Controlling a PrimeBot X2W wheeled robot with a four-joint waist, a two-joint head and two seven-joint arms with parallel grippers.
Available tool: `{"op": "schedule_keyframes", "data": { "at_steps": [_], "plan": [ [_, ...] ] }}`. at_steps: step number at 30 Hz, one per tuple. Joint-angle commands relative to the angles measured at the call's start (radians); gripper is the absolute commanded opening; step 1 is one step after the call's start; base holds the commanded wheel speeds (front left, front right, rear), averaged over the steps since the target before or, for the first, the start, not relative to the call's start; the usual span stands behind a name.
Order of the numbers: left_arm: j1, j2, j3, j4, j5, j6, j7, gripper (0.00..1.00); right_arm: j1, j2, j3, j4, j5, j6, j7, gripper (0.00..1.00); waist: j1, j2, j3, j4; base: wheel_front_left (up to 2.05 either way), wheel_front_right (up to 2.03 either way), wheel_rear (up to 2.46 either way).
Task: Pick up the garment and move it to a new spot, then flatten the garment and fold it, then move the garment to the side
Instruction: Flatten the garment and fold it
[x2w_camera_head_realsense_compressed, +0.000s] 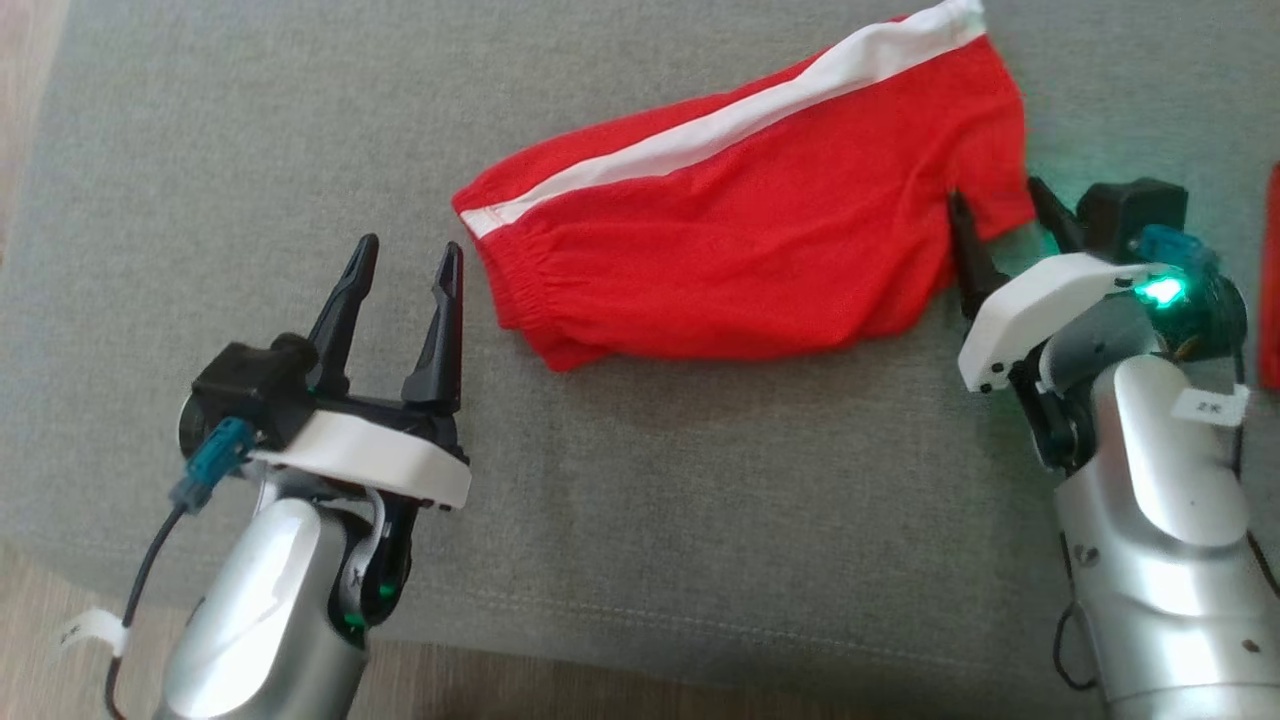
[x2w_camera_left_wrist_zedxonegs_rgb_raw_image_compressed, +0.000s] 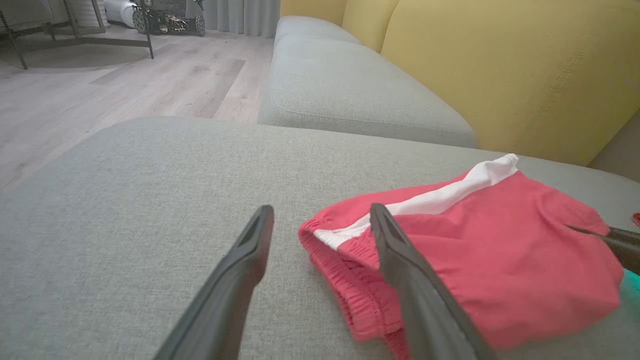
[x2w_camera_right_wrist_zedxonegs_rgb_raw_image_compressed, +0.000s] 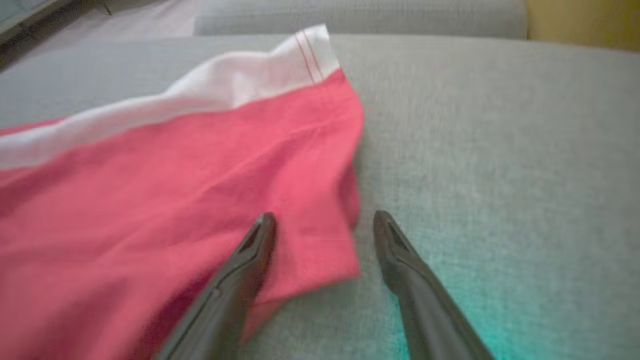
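Shorts (x2w_camera_head_realsense_compressed: 740, 240): mid-cushion (x2w_camera_head_realsense_compressed: 700, 520), open grey toward near edge. Left tool (x2w_camera_head_realsense_compressed: 410, 245) spread beside waistband (x2w_camera_head_realsense_compressed: 505, 270); right tool (x2w_camera_head_realsense_compressed: 997, 190) spread, seemingly straddling hem (x2w_camera_right_wrist_zedxonegs_rgb_raw_image_compressed: 350, 200).

Head camera looks down on the cushion (x2w_camera_head_realsense_compressed: 700, 560); both wrist cameras sit low, close, sharing the garment (x2w_camera_head_realsense_compressed: 760, 250)

We've got a grey sofa seat (x2w_camera_head_realsense_compressed: 640, 520) underneath, a second grey seat (x2w_camera_left_wrist_zedxonegs_rgb_raw_image_compressed: 350, 95) beyond it, and yellow back cushions (x2w_camera_left_wrist_zedxonegs_rgb_raw_image_compressed: 525, 70) behind. There's pale wood floor (x2w_camera_left_wrist_zedxonegs_rgb_raw_image_compressed: 125, 85) to the side, with a dark metal frame (x2w_camera_left_wrist_zedxonegs_rgb_raw_image_compressed: 75, 42), a wheeled machine (x2w_camera_left_wrist_zedxonegs_rgb_raw_image_compressed: 172, 20) and a grey curtain (x2w_camera_left_wrist_zedxonegs_rgb_raw_image_compressed: 245, 15) at the far end. A red item (x2w_camera_head_realsense_compressed: 1270, 280) is cut off at the head view's edge.
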Motion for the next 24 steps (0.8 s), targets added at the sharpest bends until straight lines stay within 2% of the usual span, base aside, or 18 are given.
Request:
{"op": "schedule_keyframes", "data": {
  "at_steps": [1,7,8,9,10,17,24],
  "plan": [
    [-0.036,0.016,0.035,-0.025,0.013,-0.005,-0.012,1.0,-0.028,0.006,0.015,-0.018,-0.009,-0.001,0.005,1.0,0.0,0.0,0.013,0.011,0.0,0.0,0.0],
    [-0.039,-0.004,0.055,-0.02,0.028,-0.021,-0.012,1.0,-0.047,0.007,0.032,0.059,0.02,-0.001,0.06,1.0,0.0,0.0,0.02,0.012,0.0,0.0,0.0],
    [-0.038,-0.007,0.058,-0.019,0.031,-0.023,-0.012,1.0,-0.044,0.007,0.04,0.065,0.026,-0.001,0.065,0.76,0.0,0.0,0.019,0.01,0.0,0.0,0.0],
    [-0.036,-0.009,0.061,-0.017,0.034,-0.025,-0.012,1.0,-0.039,0.007,0.05,0.068,0.041,-0.001,0.066,0.16,0.0,0.0,0.018,0.009,0.0,0.0,0.0],
    [-0.035,-0.011,0.064,-0.016,0.037,-0.027,-0.012,1.0,-0.033,0.007,0.059,0.068,0.056,-0.001,0.063,0.0,0.0,0.0,0.016,0.007,0.0,0.0,0.0],
    [-0.014,-0.017,0.094,-0.015,0.053,-0.039,-0.012,1.0,0.047,0.007,0.059,0.027,0.131,-0.001,-0.029,0.0,0.0,0.0,-0.009,-0.015,0.0,0.0,0.0],
    [0.021,-0.01,0.115,-0.023,0.06,-0.037,-0.012,1.0,0.2,0.007,0.043,-0.066,0.211,-0.001,-0.099,0.0,0.0,0.0,-0.039,-0.048,0.0,0.0,0.0]
  ]
}}
